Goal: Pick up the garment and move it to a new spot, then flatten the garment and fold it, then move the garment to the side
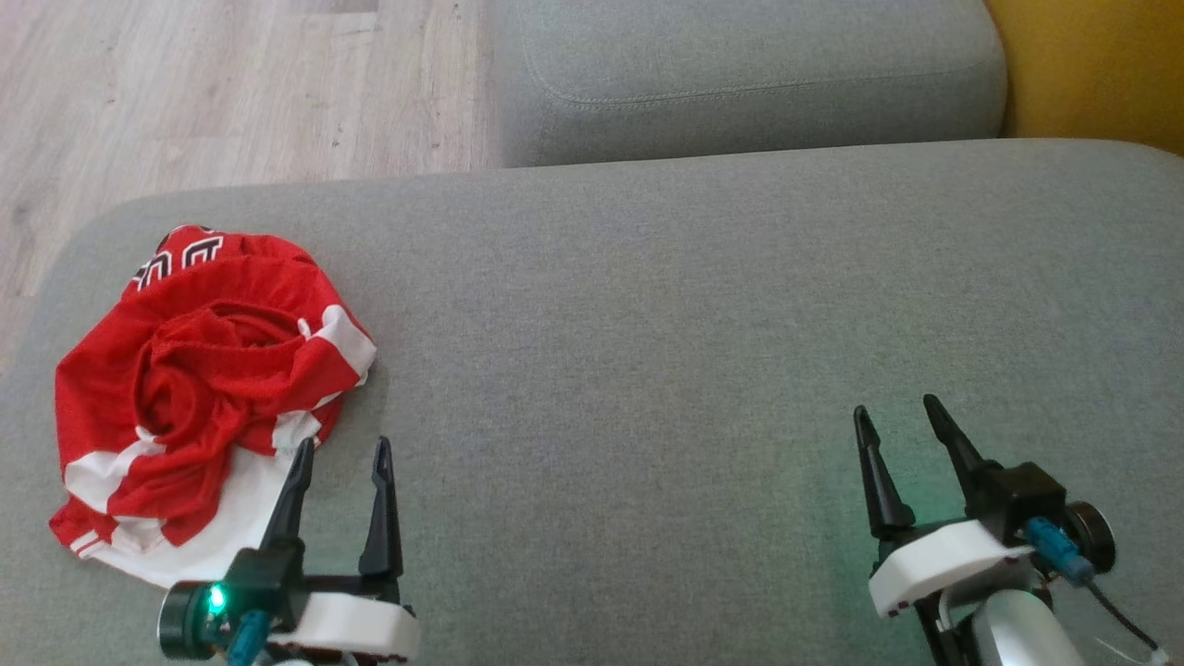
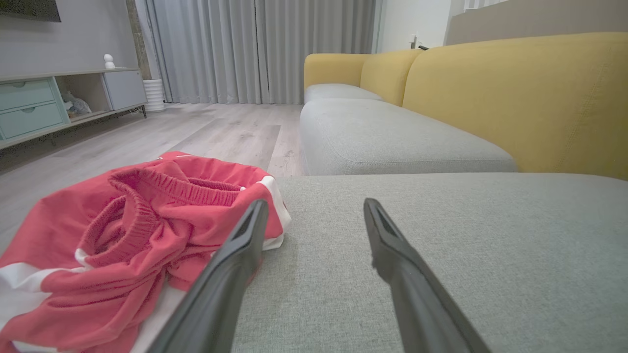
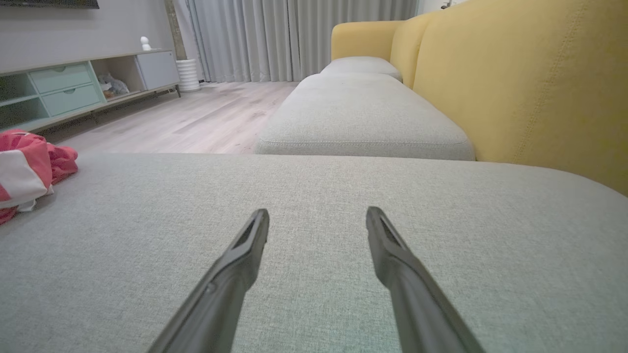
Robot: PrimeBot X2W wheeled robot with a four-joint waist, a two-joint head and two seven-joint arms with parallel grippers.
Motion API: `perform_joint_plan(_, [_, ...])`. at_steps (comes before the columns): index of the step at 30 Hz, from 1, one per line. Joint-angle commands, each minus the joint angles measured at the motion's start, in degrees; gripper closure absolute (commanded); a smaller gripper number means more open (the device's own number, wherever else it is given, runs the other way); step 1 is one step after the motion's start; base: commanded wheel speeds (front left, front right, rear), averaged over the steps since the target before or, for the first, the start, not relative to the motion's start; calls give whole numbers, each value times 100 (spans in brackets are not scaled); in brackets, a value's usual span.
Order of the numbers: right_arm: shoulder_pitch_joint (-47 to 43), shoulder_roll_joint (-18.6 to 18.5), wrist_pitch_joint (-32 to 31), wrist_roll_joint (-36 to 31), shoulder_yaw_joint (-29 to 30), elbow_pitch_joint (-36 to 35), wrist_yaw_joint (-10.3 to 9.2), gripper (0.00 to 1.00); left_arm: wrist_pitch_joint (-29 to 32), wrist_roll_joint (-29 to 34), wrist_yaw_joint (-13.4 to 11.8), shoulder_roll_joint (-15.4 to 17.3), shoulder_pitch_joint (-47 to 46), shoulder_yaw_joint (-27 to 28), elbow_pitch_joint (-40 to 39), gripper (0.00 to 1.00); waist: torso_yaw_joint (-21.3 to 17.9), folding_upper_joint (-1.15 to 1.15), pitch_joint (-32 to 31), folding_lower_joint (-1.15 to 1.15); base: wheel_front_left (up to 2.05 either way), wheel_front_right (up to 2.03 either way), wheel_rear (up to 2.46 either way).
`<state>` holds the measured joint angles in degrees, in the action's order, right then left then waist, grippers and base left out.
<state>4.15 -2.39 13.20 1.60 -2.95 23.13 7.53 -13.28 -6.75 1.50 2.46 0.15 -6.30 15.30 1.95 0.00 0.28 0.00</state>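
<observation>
Head view: the crumpled red-and-white garment (image 1: 203,388) lies at the left end of the grey sofa cushion (image 1: 647,324). The left gripper (image 1: 343,446), fingers apart, hovers at the cushion's near edge with one finger at the cloth's hem; the right gripper (image 1: 895,407), equally spread, sits toward the cushion's right end.

Left wrist view: the ribbed waistband (image 2: 162,191) bunches uppermost, likely the firmest pinch for a clean lift.

Right wrist view: bare cushion lies ahead, a probable landing spot.
</observation>
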Motion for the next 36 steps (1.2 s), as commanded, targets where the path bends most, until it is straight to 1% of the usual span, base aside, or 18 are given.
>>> perform_joint_plan(1, [335,-47,116,-207,-115,-138,-4,0,-108,203,-43,42,-344,117,-156,0,3,0,9,0,0,0,0])
perform_joint_plan(5, [372,-49,180,-495,-108,-101,-4,0,-172,423,-119,43,-378,133,-77,0,10,0,26,0,0,0,0])
perform_joint_plan(19, [396,-49,180,-407,-92,-113,-4,0,-172,276,-156,43,-449,186,39,0,25,0,87,0,0,0,0])
perform_joint_plan(23, [384,-49,180,-396,-74,-115,-4,0,-172,251,-169,43,-465,200,66,0,89,0,94,0,0,0,0])
perform_joint_plan(29, [322,-49,180,-419,-93,-148,-4,0,-172,178,-212,43,-524,204,99,0,411,0,105,0,0,0,0])
perform_joint_plan(32, [287,-49,180,-428,-110,-164,-4,0,-172,146,-237,42,-524,200,116,0,698,0,111,0,0,0,0])
perform_joint_plan(36, [256,-49,180,-469,-115,-199,-4,0,-172,104,-273,42,-515,211,141,0,1196,0,159,0,0,0,0])
